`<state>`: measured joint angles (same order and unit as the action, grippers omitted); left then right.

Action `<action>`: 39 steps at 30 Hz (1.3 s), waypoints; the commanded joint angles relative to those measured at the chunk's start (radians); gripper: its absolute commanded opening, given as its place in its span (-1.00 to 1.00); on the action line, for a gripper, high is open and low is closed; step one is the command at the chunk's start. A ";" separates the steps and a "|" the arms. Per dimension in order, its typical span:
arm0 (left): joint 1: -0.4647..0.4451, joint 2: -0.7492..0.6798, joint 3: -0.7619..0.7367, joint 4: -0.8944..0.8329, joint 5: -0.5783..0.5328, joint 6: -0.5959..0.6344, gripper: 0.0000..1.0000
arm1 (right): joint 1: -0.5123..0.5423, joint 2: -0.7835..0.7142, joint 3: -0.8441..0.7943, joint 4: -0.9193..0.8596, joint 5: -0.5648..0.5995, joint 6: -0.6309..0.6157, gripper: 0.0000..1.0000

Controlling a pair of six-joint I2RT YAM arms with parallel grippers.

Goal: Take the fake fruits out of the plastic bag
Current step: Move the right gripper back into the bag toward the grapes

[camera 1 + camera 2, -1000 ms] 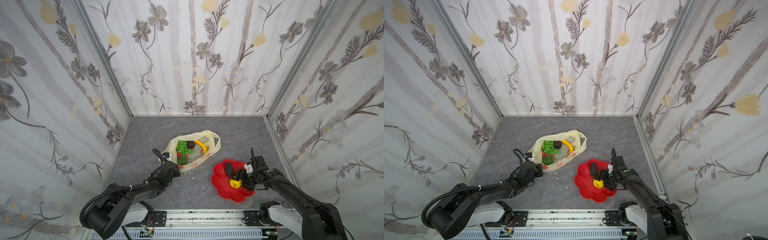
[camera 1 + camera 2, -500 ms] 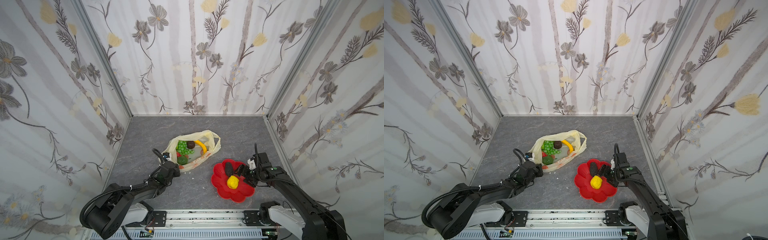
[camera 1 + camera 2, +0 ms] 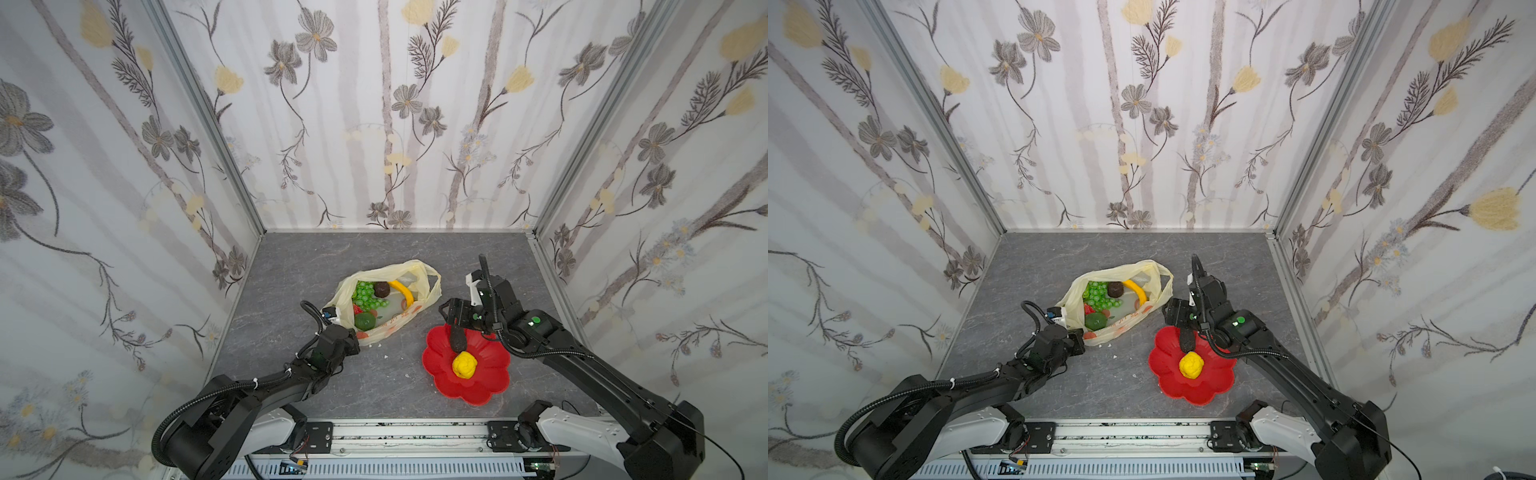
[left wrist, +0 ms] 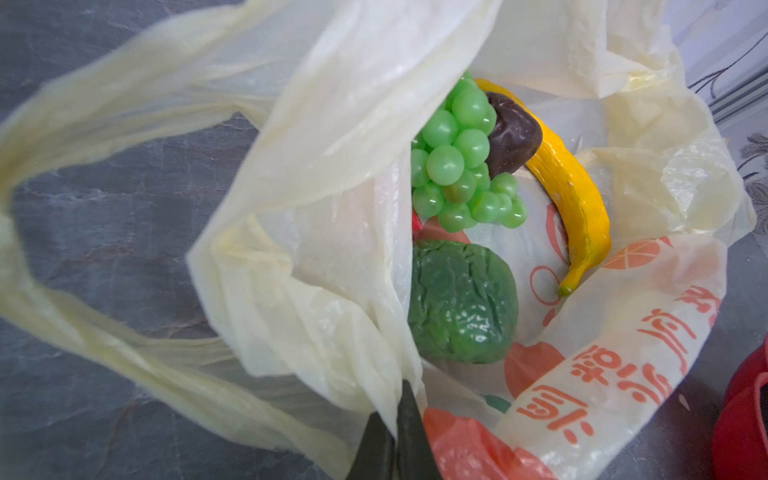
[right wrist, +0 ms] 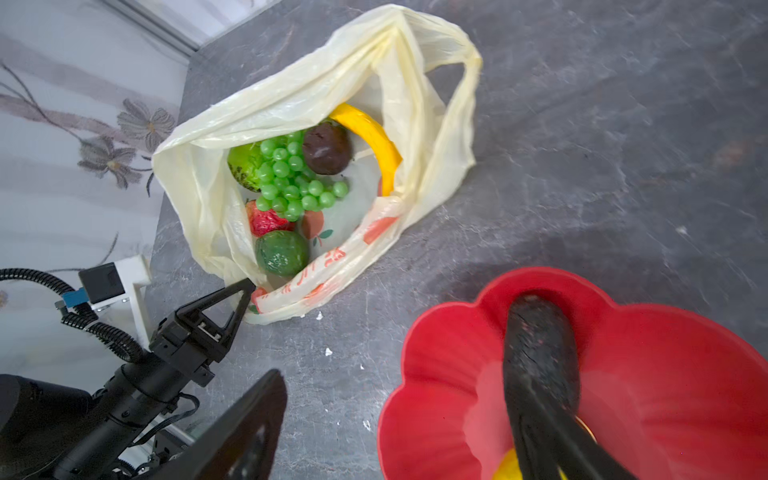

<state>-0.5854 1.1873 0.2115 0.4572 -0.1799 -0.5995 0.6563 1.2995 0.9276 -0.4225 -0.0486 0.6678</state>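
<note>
The plastic bag (image 3: 420, 286) (image 3: 1156, 286) lies open on the grey floor. In it are a green grape bunch (image 5: 291, 183), a dark brown piece (image 5: 326, 147), a banana (image 5: 374, 137), a strawberry (image 5: 264, 220) and a bumpy green fruit (image 4: 461, 299). My left gripper (image 4: 401, 399) (image 3: 355, 337) is shut on the bag's near rim. A lemon (image 3: 464, 365) and a long dark brown piece (image 3: 457, 338) lie in the red dish (image 3: 490, 386). My right gripper (image 3: 449, 320) (image 5: 399, 374) stands open and empty over the dish's far edge, beside the bag.
Patterned walls close in the grey floor (image 3: 374, 390) on three sides. A metal rail (image 3: 399, 432) runs along the front edge. Small white crumbs (image 5: 328, 352) lie between the bag and the dish.
My right gripper let the lemon go into the red dish, opened, and moved away from it toward the bag. The left gripper kept its hold on the bag.
</note>
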 commanded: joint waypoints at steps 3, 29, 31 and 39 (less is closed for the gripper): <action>0.001 -0.021 0.004 -0.026 -0.004 -0.045 -1.00 | 0.118 0.223 0.140 0.260 0.098 -0.088 0.63; 0.005 -0.063 0.013 -0.096 -0.042 -0.030 -1.00 | 0.099 1.045 0.796 0.083 0.048 -0.223 0.24; 0.006 -0.061 0.013 -0.095 -0.040 -0.027 -1.00 | 0.093 1.068 0.823 0.078 0.041 -0.229 0.23; 0.007 -0.062 0.012 -0.094 -0.041 -0.024 -1.00 | 0.077 1.137 0.913 0.053 0.038 -0.232 0.29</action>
<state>-0.5804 1.1248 0.2207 0.3691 -0.2070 -0.6247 0.7372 2.4176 1.8137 -0.3653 -0.0017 0.4442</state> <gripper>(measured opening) 0.050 0.646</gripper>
